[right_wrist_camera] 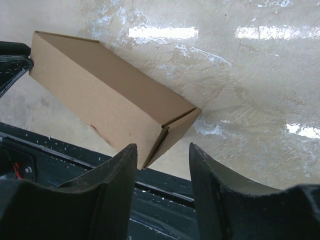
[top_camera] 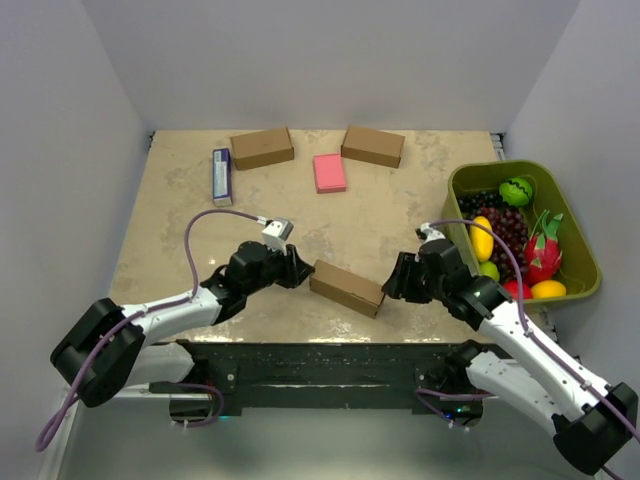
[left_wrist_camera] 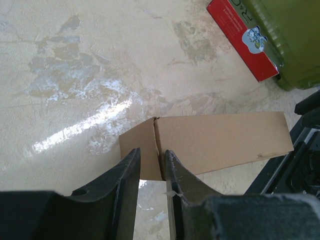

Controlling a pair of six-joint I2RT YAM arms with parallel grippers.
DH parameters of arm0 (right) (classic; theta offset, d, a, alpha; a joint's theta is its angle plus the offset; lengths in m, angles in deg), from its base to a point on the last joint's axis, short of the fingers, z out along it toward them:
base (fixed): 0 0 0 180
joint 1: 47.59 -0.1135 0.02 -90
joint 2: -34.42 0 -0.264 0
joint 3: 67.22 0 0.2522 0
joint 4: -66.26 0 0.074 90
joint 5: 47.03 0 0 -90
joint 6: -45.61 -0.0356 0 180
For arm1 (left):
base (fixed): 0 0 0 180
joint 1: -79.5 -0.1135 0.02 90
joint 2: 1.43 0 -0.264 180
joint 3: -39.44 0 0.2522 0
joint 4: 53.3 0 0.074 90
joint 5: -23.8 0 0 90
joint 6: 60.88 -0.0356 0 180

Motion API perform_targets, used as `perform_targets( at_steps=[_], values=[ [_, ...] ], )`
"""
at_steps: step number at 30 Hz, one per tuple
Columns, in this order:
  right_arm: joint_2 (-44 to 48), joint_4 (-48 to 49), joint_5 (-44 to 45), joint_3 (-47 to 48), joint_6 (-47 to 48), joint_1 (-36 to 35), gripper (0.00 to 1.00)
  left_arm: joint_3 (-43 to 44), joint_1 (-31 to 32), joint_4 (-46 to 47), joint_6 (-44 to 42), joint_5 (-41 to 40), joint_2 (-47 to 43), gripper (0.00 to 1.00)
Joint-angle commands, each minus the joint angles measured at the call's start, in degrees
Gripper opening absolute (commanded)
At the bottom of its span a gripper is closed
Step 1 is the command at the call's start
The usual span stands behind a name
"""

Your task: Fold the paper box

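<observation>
The paper box (top_camera: 347,288) lies near the front middle of the surface (top_camera: 180,200), set slantwise between my two arms. It is already formed into a slim brown block. Its long faces look shut. At the end facing my right arm, the wrist view shows the end flap (right_wrist_camera: 161,140) slightly ajar, with a dark slit along its edge. I judge the folding nearly done, and the step in hand is seating the end closures.

My left pincer (left_wrist_camera: 152,159) is at the box's other end. Its fingers are drawn close together on the bottom corner, where the end face meets the long side. It appears to pinch the cardboard there and steady the box. My right pincer (right_wrist_camera: 161,148) has its fingers spread and holds nothing. The ajar end sits just in front of the gap, clear of one finger and close by the other.

The next move, I think, calls for a gentle push on that flap while the left side braces the box against sliding.

Farther off are two ready-made brown boxes (top_camera: 262,148), a pink pad (top_camera: 329,172) and a green bin (top_camera: 578,262) of toy fruit.
</observation>
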Motion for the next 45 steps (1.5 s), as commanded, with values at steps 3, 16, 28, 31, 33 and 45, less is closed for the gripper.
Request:
perform_targets(
  at_steps=[3,16,28,31,33,45],
  values=[
    [-0.10,2.70,-1.86,-1.33,-0.64,0.17,0.48,0.07,-0.04,-6.85,-2.53,-0.77,1.90,0.31],
    [-0.89,3.75,-2.04,-4.75,-0.46,0.16,0.38,0.07,-0.04,-6.76,-2.44,-0.68,2.07,0.31],
    [-2.65,1.91,-0.89,-7.22,-1.07,0.17,0.14,0.16,-0.04,-6.68,-2.53,-0.77,2.07,0.31],
    [-2.65,1.38,-1.16,-8.71,-1.08,0.17,0.11,0.16,-0.04,-6.59,-2.53,-0.77,2.16,0.30],
    [-2.82,0.68,-0.81,-9.41,-1.08,0.17,0.10,0.34,-0.04,-6.68,-2.62,-0.68,2.07,0.30],
    [-1.94,-5.48,2.18,-9.68,-2.04,0.08,0.09,0.43,-0.04,-6.59,-2.97,-0.33,1.63,0.30]
  ],
)
